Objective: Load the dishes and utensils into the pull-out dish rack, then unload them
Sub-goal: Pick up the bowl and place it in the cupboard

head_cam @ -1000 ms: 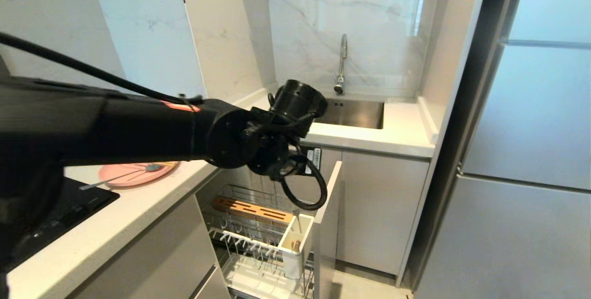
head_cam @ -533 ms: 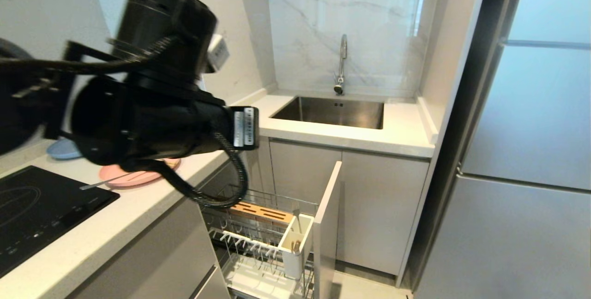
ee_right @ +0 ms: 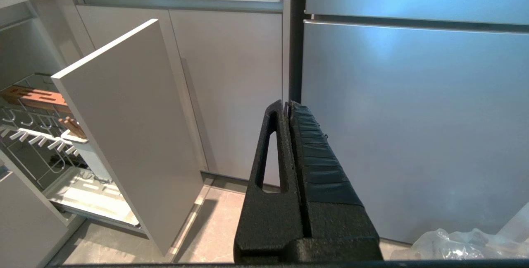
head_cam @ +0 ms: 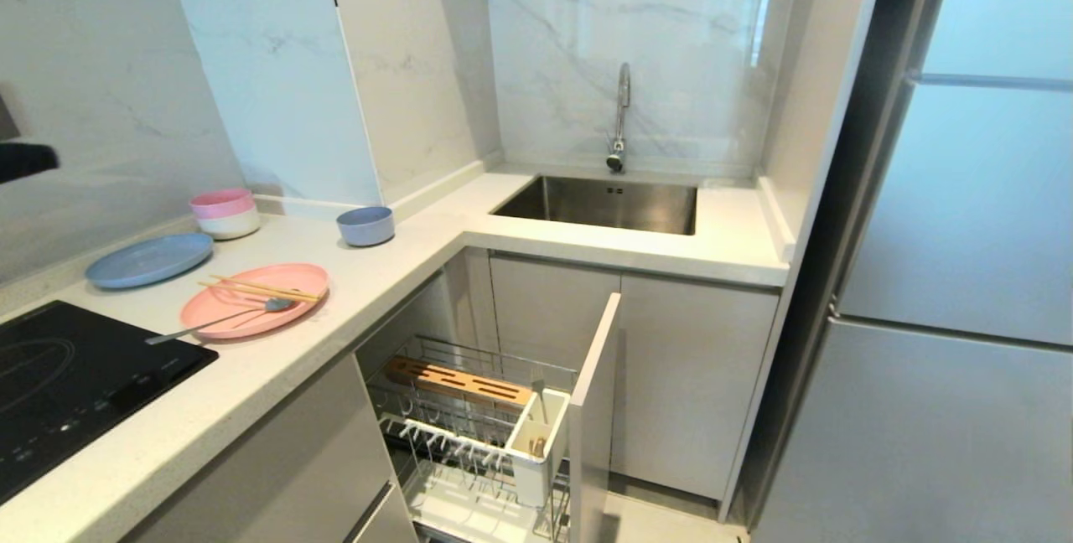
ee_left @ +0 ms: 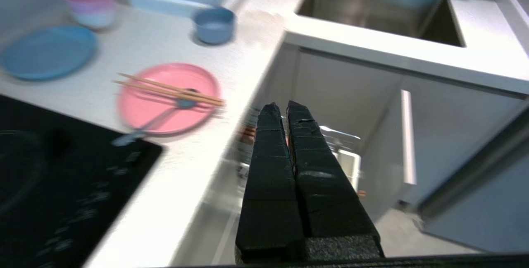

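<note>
The pink plate [head_cam: 255, 298] lies flat near the table's front edge beside the black cooktop [head_cam: 67, 384]; stiff, light and smooth, it likely wants a pinch on its raised rim. Across it rest two thin wooden chopsticks [head_cam: 261, 289] and one metal spoon [head_cam: 220, 319], its handle overhanging toward the cooktop. These look slippery, best taken mid-shaft, the spoon perhaps by the free handle. One small periwinkle bowl [head_cam: 365, 225] stands farther back, toward the wall; take it by its wall. One blue plate [head_cam: 149, 259] and two stacked bowls [head_cam: 224, 213] sit behind. The pull-out dish rack [head_cam: 469, 434] stands open below the table edge, its plate prongs bare. The left gripper [ee_left: 284, 108] has its jaws closed on nothing, above the table edge; the right gripper [ee_right: 287, 104], jaws likewise closed and empty, hangs before the fridge [ee_right: 413, 115].
</note>
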